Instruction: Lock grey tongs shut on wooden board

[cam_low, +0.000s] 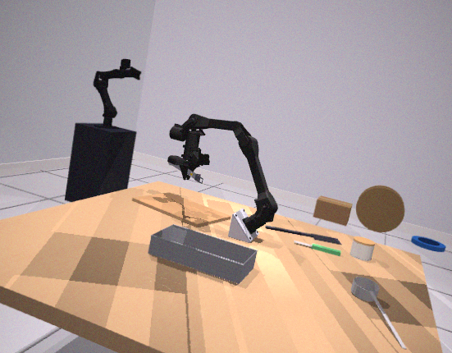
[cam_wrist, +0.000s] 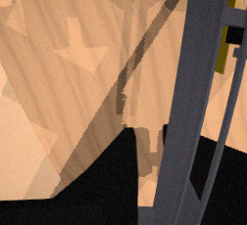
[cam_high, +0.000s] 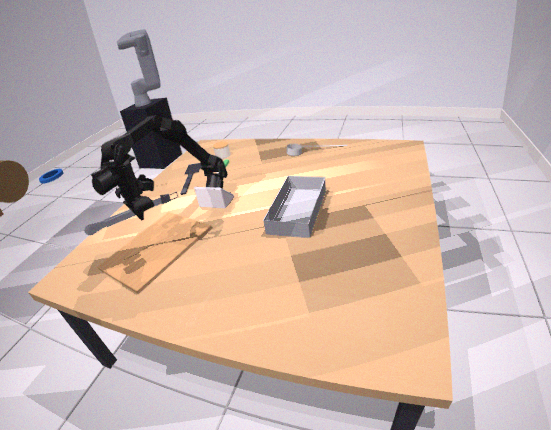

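Observation:
The grey tongs (cam_high: 119,218) (cam_low: 194,176) (cam_wrist: 191,98) are held in the air above the wooden board (cam_high: 153,265) (cam_low: 148,202). My gripper (cam_high: 142,214) (cam_low: 186,176) (cam_wrist: 148,135) is shut on them. In the top view the tongs lie close to level, rounded tips to the lower left and hinge end with its small loop to the right. The wrist view shows their arms close together and a yellow part near the hinge. Whether the lock is engaged cannot be told. The roasting tin (cam_high: 288,228) (cam_low: 199,259) stands on the table with no tongs across it.
A dark spatula (cam_high: 190,171) (cam_low: 302,233), a green-handled tool (cam_low: 326,249), a pale canister (cam_high: 221,151) (cam_low: 362,250) and a small grey pan (cam_high: 294,150) (cam_low: 364,291) are on the table beyond my white base (cam_high: 213,198) (cam_low: 241,227). Another arm (cam_high: 149,65) (cam_low: 102,96) stands on a black pedestal.

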Robot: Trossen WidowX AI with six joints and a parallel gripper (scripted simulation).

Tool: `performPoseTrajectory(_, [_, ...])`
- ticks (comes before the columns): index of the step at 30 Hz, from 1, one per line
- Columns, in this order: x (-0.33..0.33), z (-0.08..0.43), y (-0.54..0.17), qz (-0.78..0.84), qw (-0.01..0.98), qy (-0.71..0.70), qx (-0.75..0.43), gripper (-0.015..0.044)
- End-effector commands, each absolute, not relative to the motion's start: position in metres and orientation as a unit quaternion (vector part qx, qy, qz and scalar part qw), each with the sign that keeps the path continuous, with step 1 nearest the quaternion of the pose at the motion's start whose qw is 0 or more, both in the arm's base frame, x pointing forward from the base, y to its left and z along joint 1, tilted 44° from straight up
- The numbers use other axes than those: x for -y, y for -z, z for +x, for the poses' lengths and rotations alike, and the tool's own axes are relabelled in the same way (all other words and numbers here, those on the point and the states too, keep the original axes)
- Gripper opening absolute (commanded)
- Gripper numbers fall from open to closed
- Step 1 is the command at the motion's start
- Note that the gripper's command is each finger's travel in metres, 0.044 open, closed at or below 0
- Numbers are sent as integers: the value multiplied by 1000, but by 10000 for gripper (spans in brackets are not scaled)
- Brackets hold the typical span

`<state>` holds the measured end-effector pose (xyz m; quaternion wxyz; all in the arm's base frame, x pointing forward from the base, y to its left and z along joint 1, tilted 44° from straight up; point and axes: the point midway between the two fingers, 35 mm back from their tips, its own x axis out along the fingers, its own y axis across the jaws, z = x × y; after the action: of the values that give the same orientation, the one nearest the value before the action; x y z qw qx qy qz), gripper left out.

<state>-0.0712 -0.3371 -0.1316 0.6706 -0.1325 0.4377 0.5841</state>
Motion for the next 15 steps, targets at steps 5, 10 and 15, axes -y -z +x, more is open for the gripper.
performPoseTrajectory(5, [328,-72,142,-132,674,-582,-436,-150])
performPoseTrajectory(10, [323,-72,149,-131,675,-581,-436,-150])
performPoseTrajectory(15, [318,-73,155,-131,676,-580,-436,-150])
